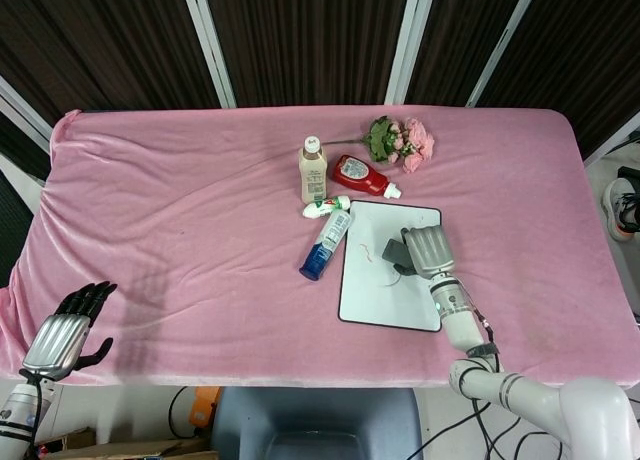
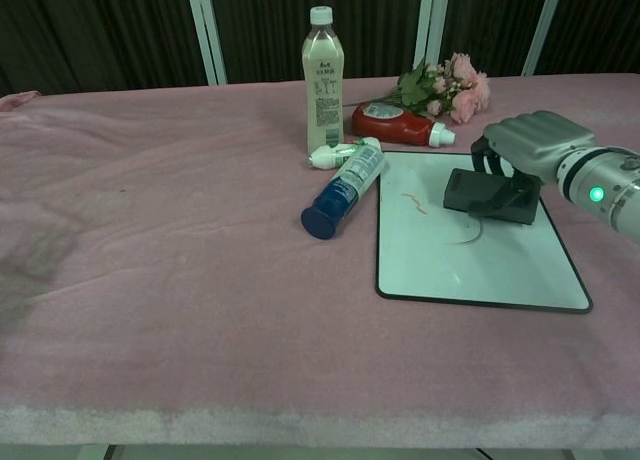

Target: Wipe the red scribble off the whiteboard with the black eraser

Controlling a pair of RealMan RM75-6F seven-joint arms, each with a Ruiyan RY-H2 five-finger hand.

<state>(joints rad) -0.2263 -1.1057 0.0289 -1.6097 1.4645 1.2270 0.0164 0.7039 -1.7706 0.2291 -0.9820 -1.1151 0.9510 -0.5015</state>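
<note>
The right robot hand (image 2: 535,145) grips the black eraser (image 2: 490,197), pressing it flat on the whiteboard (image 2: 470,265), fingers curled over its top. The red scribble (image 2: 412,200) sits just left of the eraser, a short way off that hand. Beyond the board's far-left corner lie a blue-capped tube (image 2: 345,189) and a ketchup bottle (image 2: 398,126). The left robot hand (image 1: 65,332) hangs off the surface (image 1: 180,210) edge, well apart, fingers apart and holding nothing.
</note>
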